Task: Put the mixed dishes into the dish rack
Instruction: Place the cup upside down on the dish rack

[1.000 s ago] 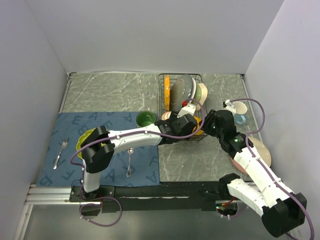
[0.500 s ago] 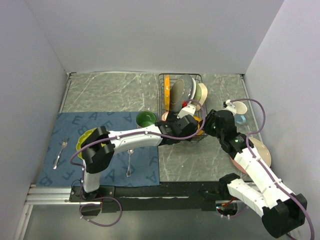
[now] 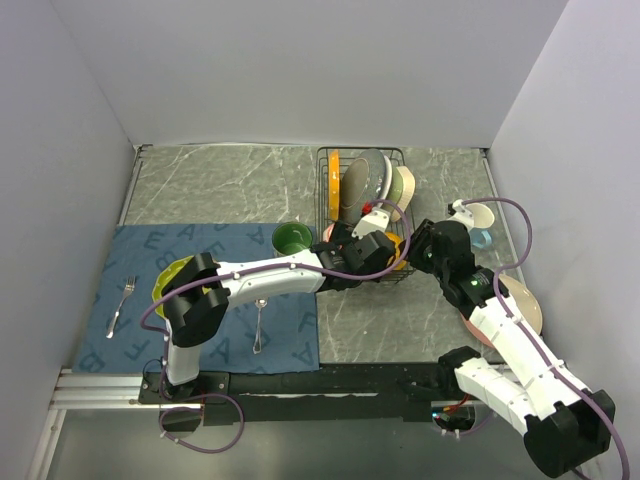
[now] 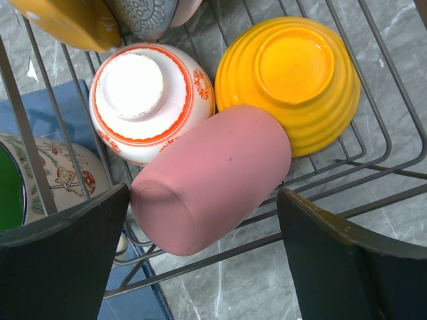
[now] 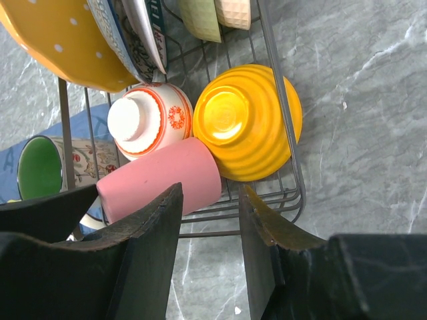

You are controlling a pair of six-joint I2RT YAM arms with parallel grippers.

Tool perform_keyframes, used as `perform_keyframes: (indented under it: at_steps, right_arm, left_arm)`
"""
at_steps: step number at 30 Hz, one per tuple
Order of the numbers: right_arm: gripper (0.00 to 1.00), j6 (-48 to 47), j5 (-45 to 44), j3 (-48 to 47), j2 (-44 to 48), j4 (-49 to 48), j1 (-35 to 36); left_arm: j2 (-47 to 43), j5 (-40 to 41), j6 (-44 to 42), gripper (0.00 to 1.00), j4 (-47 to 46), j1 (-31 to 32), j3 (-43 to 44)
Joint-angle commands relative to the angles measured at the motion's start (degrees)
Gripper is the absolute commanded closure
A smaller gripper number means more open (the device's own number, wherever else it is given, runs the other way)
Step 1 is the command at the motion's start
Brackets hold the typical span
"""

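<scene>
A robot test booth rather than a home: plain white panels (image 3: 300, 70) enclose a grey marble-look table (image 3: 210, 190) on three sides. At the table's near edge, a metal rail (image 3: 100, 385) carries the cabled left arm (image 3: 270, 270), with the right arm (image 3: 510, 340) alongside.

Off-task items: blue mat, two bits of cutlery, grey counter.
Blue cloth mat (image 3: 140, 250) with pale printed letters lies flat on the left-near part of the marbled grey counter (image 3: 220, 185). Metal fork (image 3: 122, 305) sits on the mat near its left edge. Metal spoon (image 3: 259, 325) sits on it towards the right edge, well apart from the fork. Aluminium rail (image 3: 100, 388) runs along the near edge, and plain pale walls (image 3: 300, 70) enclose the other three sides.
</scene>
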State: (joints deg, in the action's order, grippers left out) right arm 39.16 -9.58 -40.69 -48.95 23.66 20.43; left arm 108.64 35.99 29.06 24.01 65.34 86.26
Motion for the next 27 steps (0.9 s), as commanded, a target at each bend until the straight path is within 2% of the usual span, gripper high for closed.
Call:
perform_keyframes:
  at_steps: [1,5,16,27]
  right_arm:
    - [0.53,0.39,-0.87,0.08,0.96,-0.19,-0.3]
    - [0.53,0.48,-0.7,-0.01,0.79,-0.28,-0.39]
    - [0.53,0.39,-0.79,-0.62,0.43,-0.19,-0.39]
    - [0.53,0.31,-0.35,-0.89,-0.62,-0.54,-0.39]
  left_arm:
    - [-2.73,1.54,1.7,0.04,0.95,0.66,-0.83]
    - [-2.64,1.98,2.05,0.08,1.13,0.58,-0.83]
    - [-4.31,4.18,4.69,0.02,1.75,-0.65,-2.32]
    - [-6.16,3.21,4.95,0.05,1.3,-2.15,-3.82]
